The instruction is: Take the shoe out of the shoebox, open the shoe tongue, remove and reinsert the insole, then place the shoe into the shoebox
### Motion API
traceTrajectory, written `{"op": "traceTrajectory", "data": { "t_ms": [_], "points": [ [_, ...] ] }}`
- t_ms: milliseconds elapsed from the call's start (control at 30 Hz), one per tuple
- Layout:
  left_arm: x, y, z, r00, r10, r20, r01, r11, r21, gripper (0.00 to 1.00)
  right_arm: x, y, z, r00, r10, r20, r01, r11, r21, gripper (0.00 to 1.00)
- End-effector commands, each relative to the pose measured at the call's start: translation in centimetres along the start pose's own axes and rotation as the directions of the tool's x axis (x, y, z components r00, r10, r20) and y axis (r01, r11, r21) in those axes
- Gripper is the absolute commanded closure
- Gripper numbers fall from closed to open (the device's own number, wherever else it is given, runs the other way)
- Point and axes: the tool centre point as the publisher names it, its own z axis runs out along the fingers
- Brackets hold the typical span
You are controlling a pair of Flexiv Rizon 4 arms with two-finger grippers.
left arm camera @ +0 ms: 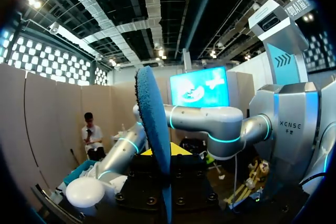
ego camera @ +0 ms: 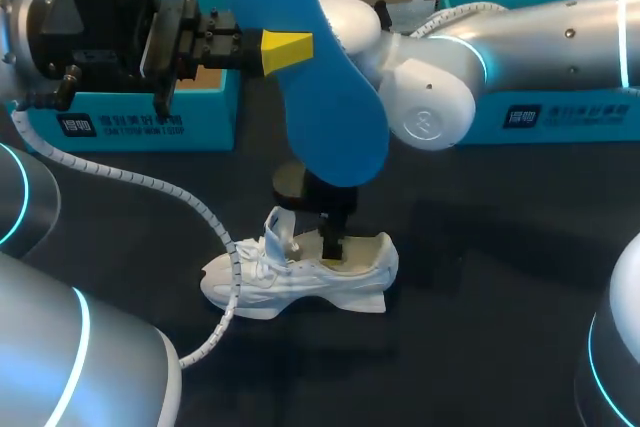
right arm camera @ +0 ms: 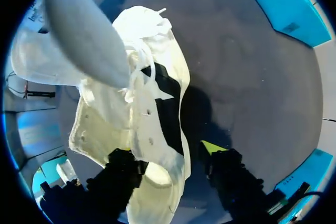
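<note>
The white shoe (ego camera: 300,275) lies on its sole on the dark table, toe toward my left. High above it my left gripper (ego camera: 287,50) is shut on the blue insole (ego camera: 325,87), which hangs broadside to the head camera. In the left wrist view the insole (left arm camera: 155,129) stands edge-on between the fingers of the left gripper (left arm camera: 167,182). My right gripper (ego camera: 335,245) points down into the shoe's heel opening. There the right gripper (right arm camera: 173,156) is open. One finger is inside the shoe (right arm camera: 152,108), the other is outside, and the side wall stands between them.
A teal shoebox (ego camera: 130,125) stands at the back left behind my left gripper. A second teal box (ego camera: 560,112) sits at the back right under my right arm. A corrugated white cable (ego camera: 200,209) from my left arm trails past the shoe's toe.
</note>
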Motion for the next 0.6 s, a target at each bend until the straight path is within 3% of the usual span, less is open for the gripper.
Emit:
{"op": "traceTrajectory", "data": {
  "t_ms": [33, 367, 600],
  "points": [
    [0.0, 0.1, 0.1, 1.0, 0.001, -0.001, -0.001, 1.0, 0.001, 1.0, 0.0, 0.3, 0.2, 1.0, 0.004, -0.001, -0.004, 1.0, 0.005, 1.0],
    [0.0, 0.1, 0.1, 1.0, 0.001, -0.001, -0.001, 1.0, 0.001, 1.0, 1.2, 0.2, -0.6, 0.999, 0.035, 0.017, -0.036, 0.999, 0.01, 1.0],
    [0.0, 0.1, 0.1, 1.0, 0.001, -0.001, -0.001, 1.0, 0.001, 1.0, 2.6, 0.1, -3.1, 0.992, 0.116, 0.051, -0.116, 0.993, -0.008, 1.0]
  ]
}}
